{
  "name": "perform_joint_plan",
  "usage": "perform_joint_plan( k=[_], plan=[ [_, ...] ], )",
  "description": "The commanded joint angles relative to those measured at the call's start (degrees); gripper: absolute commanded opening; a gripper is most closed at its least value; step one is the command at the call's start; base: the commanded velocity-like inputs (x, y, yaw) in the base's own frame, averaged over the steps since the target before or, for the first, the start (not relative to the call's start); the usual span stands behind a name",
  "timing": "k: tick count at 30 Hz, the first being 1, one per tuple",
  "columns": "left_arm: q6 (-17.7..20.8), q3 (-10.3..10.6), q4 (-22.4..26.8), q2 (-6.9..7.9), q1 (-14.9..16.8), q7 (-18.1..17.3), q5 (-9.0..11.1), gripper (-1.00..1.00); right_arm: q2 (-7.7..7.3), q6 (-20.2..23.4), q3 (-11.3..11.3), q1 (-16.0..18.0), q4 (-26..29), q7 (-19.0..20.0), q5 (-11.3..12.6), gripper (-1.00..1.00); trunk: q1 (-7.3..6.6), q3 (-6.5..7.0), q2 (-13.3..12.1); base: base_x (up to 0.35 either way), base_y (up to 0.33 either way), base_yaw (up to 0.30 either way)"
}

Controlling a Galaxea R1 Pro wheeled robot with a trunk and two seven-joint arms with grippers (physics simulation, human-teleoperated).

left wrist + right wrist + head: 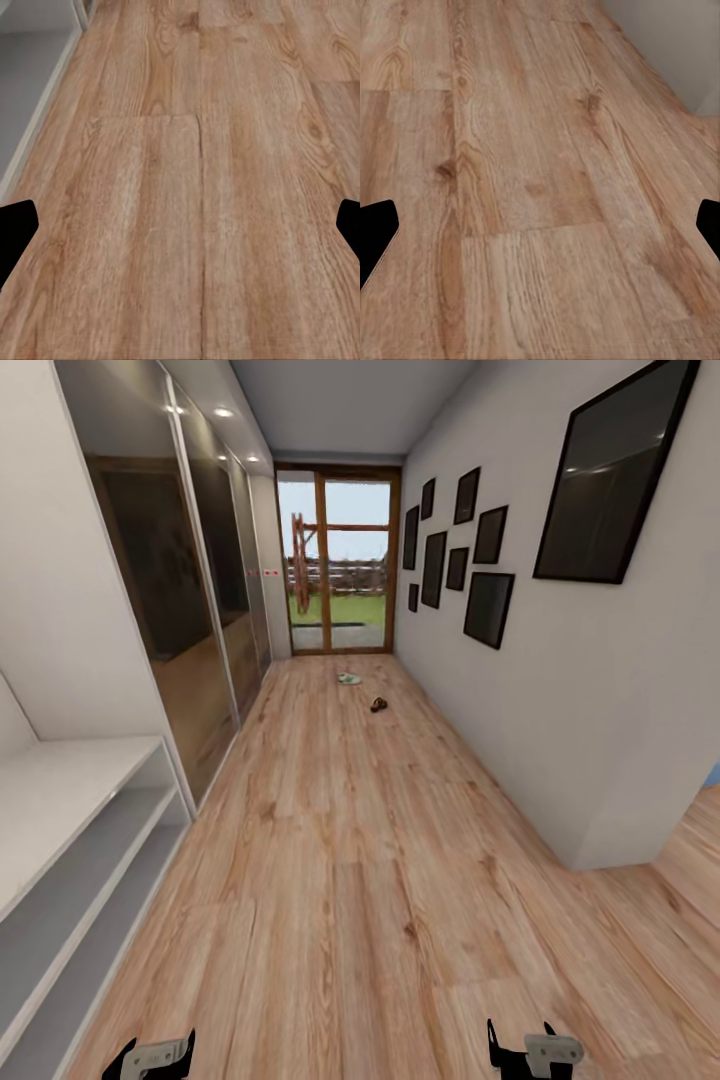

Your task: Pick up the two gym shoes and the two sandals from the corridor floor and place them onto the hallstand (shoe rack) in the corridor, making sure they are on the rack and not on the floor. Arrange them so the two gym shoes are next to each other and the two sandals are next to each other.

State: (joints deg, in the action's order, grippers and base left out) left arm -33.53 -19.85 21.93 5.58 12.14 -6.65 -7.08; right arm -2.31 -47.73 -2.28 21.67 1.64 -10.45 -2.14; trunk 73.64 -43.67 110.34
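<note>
Far down the corridor floor [340,840], near the glass door, lies a small white gym shoe [348,678]. A dark sandal [379,705] rests a little closer and to its right. Both are too small to make out in detail. The light grey hallstand [70,830] stands at the near left, its bench and lower shelves bare. My left gripper [155,1057] and right gripper [522,1050] hang low at the bottom edge, both open, with nothing between the fingers. In the wrist views the left gripper [180,232] and the right gripper [540,232] hover over bare planks.
A dark glass-fronted wardrobe [190,600] lines the left wall past the hallstand. The right wall [560,690] carries black picture frames [612,470] and ends at a corner [590,860] with an opening beyond. A glazed door [335,565] closes the far end.
</note>
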Motion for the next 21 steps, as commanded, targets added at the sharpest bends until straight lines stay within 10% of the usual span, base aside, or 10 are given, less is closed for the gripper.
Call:
perform_joint_plan(
  k=[1, 21],
  plan=[
    [-0.21, -0.49, -0.04, -0.04, 0.06, -0.29, -0.57, 1.00, 0.00, -0.08, -0.25, 0.04, -0.02, -0.45, -0.24, 1.00, 0.03, -0.05, 0.02, 0.337, 0.078, 0.000],
    [-0.22, -0.46, -0.04, -0.04, 0.03, -0.29, -0.57, 1.00, -0.02, -0.08, -0.24, 0.04, -0.02, -0.45, -0.24, 1.00, 0.03, -0.05, 0.02, 0.337, 0.077, 0.000]
  ],
)
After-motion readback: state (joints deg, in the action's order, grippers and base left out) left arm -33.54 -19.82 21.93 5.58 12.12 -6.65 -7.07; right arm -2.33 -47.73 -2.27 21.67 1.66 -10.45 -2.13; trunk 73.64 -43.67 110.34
